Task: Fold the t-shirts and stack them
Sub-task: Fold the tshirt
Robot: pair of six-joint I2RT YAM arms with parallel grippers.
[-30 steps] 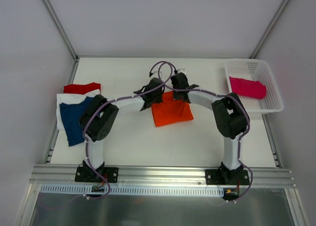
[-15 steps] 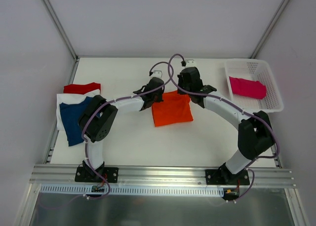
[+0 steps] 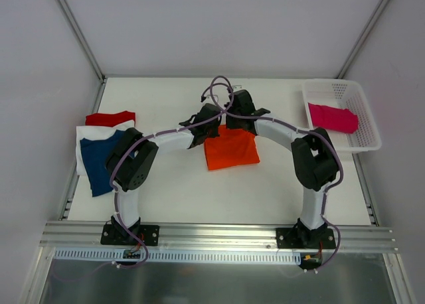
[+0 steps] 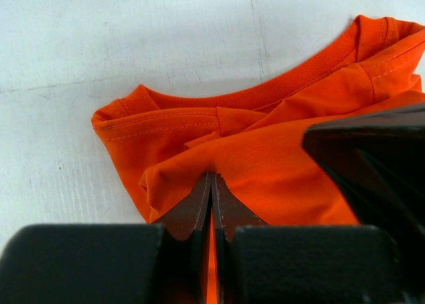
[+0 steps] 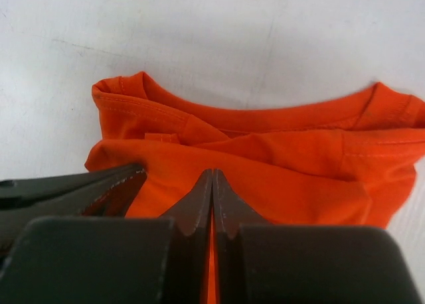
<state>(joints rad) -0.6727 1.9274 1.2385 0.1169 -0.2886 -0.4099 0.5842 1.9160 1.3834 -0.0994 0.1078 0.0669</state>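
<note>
Left fingers (image 4: pixel 196 210): clenched tip to tip, with a thin strip of orange cloth pinched in the seam between them. They are grasping the orange t-shirt (image 4: pixel 279 151) just inside its collar end.

Right fingers (image 5: pixel 197 201): clenched too, but empty, moving above the same cloth at the collar end. The two pairs sit close beside each other, and each one's wrist view catches the other at its edge.

Orange t-shirt, top view (image 3: pixel 231 151): lies mid-worktop (image 3: pixel 166 191), doubled into a rough square. The collar edge is on the far side, under both fingers, and the layers there look bunched rather than flat.

Left side of the worktop: navy t-shirt (image 3: pixel 99 161) lies on a white t-shirt (image 3: pixel 82 133), with a red t-shirt (image 3: pixel 109 117) showing behind them. It is a loose pile with uneven edges.

Right side: magenta t-shirt (image 3: pixel 332 117) lies in the white basket (image 3: pixel 373 133), apparently not yet handled.

Progress, as a judgement: about midway. Three shirts appear to be piled. The orange one seems mid-fold and needs flattening or a last fold before going to the left pile. The magenta one is wholly left to do.
</note>
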